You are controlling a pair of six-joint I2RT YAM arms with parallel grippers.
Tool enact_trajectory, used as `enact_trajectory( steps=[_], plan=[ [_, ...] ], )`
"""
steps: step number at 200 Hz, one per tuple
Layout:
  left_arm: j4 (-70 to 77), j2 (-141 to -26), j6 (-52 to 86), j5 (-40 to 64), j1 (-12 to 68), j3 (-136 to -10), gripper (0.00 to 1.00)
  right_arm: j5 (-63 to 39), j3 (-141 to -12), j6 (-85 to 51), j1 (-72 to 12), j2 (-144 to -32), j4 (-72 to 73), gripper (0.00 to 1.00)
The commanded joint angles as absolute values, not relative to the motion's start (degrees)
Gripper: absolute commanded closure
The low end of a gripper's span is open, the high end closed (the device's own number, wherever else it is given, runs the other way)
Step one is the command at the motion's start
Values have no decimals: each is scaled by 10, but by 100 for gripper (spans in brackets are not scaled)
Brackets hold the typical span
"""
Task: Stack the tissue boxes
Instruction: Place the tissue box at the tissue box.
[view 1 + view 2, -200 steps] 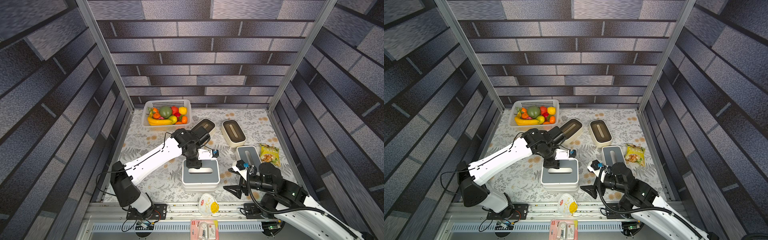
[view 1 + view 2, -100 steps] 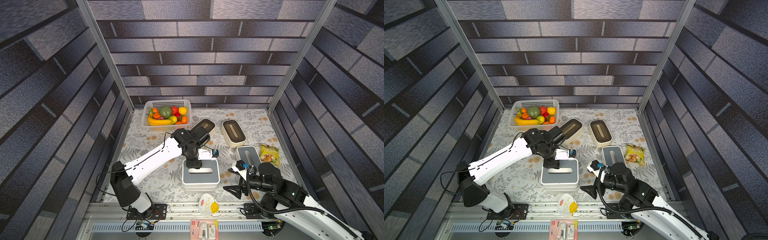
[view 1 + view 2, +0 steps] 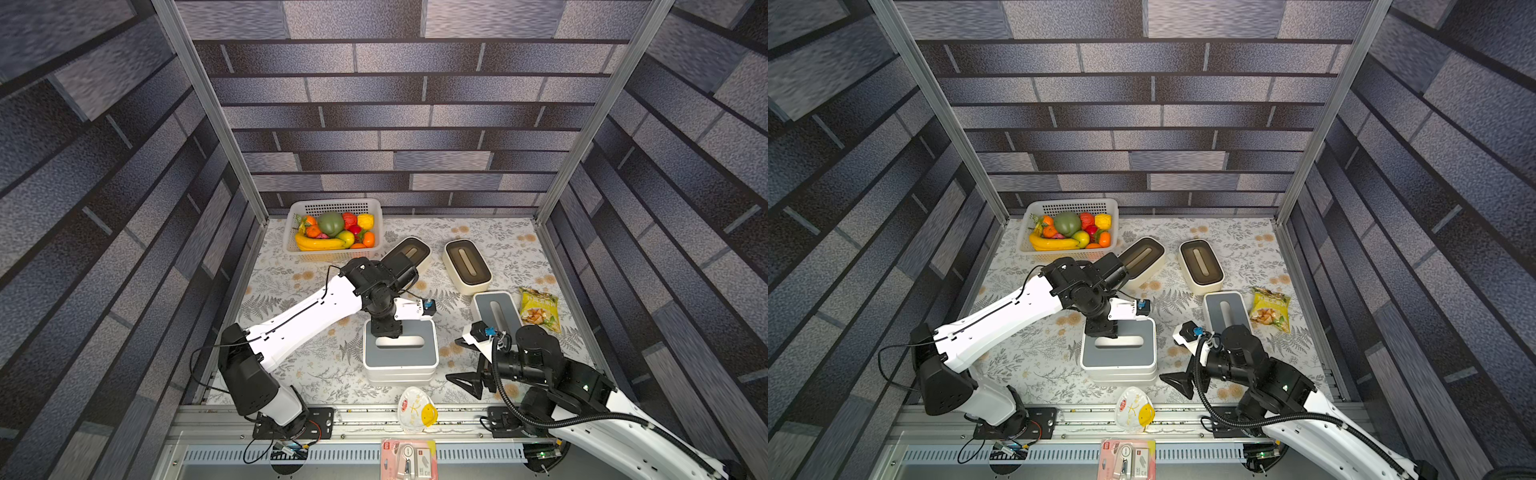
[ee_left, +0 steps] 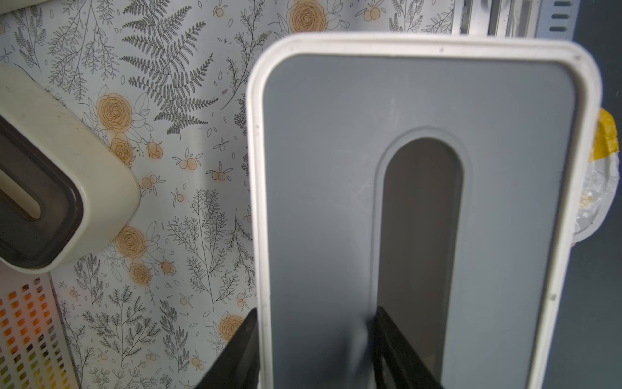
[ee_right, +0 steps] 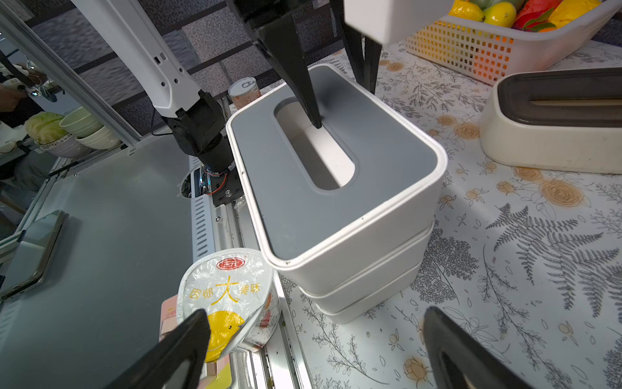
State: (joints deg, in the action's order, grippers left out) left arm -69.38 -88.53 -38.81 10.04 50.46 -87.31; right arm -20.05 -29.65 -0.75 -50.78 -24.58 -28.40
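A white tissue box with a grey slotted lid (image 3: 399, 353) (image 3: 1119, 353) tops a nested stack of white boxes (image 5: 363, 283) at the front centre. My left gripper (image 4: 316, 350) (image 3: 386, 330) is shut on that top box's wall, one finger in the slot (image 5: 303, 91) and one outside. To the right of the stack, my right gripper (image 5: 316, 353) (image 3: 465, 361) hangs open and empty well above the table. Two cream tissue boxes with dark-brown lids (image 3: 467, 266) (image 3: 409, 253) lie at the back, one partly hidden by my left arm. Another grey-lidded box (image 3: 496, 309) lies by my right arm.
A white basket of fruit (image 3: 332, 226) stands at the back left. A yellow snack bag (image 3: 538, 309) lies at the right edge. A foil-lidded cup (image 3: 415, 409) (image 5: 225, 289) rests on the front rail, just in front of the stack, with a pink package (image 3: 407, 459) below it.
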Motion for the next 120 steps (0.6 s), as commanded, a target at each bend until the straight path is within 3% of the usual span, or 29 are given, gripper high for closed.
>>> enact_trajectory(
  steps=[1, 120],
  plan=[
    [-699, -864, -402, 110, 500, -865, 51, -204, -295, -7, -516, -246, -281, 0],
    [-723, -893, -414, 129, 493, -894, 53, -197, -295, -7, -526, -251, -283, 0]
  ],
)
